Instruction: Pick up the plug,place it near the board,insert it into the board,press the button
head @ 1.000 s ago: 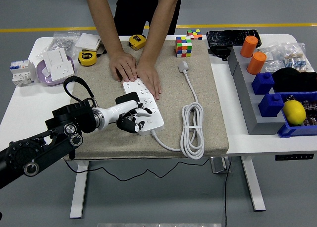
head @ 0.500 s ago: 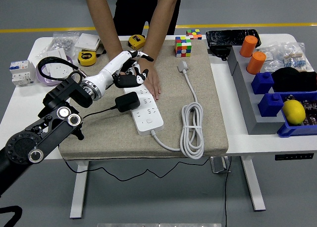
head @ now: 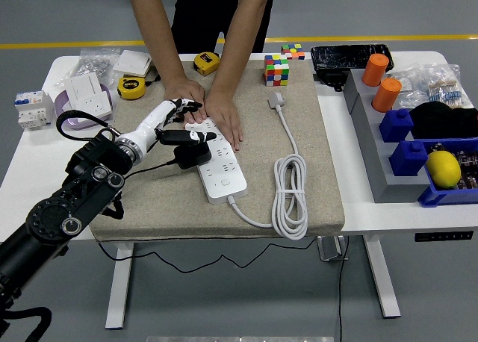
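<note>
A white power strip (head: 219,166) lies on the beige mat (head: 299,95), its white cable (head: 290,196) coiled to the right. A black plug (head: 192,154) sits in the strip's left side, with its thin black cord running left. My left hand (head: 185,122) hovers just beyond the plug, open and holding nothing, with one dark fingertip (head: 210,136) pointing right over the strip. A person's two hands (head: 222,120) press flat on the strip's far end, right beside my hand.
Yellow tape measures (head: 132,87), a white socket box (head: 88,97) and a breaker (head: 30,108) stand at the left. A colour cube (head: 277,70) sits at the mat's far edge. Orange cylinders (head: 386,94), blue bins (head: 418,159) and a lemon (head: 444,169) fill the right.
My left hand left the strip's near end, swung up and away towards the person's hands, then came down a little to hover by the plug. The person's hands stayed put.
</note>
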`<state>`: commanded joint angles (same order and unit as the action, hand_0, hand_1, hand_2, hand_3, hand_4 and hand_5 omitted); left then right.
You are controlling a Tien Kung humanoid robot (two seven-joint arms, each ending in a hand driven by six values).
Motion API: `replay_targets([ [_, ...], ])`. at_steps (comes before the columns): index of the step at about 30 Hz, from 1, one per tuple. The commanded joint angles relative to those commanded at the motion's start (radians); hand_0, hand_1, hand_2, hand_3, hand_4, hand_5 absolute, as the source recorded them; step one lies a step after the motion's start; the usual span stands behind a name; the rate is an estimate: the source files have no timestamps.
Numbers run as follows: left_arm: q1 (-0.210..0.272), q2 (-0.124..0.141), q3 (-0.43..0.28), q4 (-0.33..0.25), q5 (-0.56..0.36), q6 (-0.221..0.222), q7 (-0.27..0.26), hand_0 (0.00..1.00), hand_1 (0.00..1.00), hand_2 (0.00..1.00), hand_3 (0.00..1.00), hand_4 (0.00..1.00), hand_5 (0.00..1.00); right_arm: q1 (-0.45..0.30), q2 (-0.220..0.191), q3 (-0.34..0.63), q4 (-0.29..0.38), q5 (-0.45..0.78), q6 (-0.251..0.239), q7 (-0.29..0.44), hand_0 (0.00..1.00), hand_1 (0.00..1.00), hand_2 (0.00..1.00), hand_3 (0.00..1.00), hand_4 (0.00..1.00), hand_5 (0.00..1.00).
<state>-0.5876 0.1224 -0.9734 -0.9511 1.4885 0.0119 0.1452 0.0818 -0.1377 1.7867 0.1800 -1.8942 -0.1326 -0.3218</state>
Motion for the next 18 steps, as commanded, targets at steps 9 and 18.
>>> replay_targets([
  [9,-0.011,0.007,0.076,0.035,0.271,-0.008,0.062,0.443,0.513,0.524,0.553,0.998,0.069,-0.004,-0.001,0.000,0.000,-0.003,0.000,0.001,0.965,0.675,0.605,0.587,0.998,0.699],
  [18,-0.007,0.004,0.076,0.038,0.366,0.065,0.048,0.297,0.328,0.456,0.538,0.916,0.024,-0.006,0.000,-0.001,0.000,-0.003,0.001,0.002,0.965,0.674,0.605,0.587,0.998,0.699],
])
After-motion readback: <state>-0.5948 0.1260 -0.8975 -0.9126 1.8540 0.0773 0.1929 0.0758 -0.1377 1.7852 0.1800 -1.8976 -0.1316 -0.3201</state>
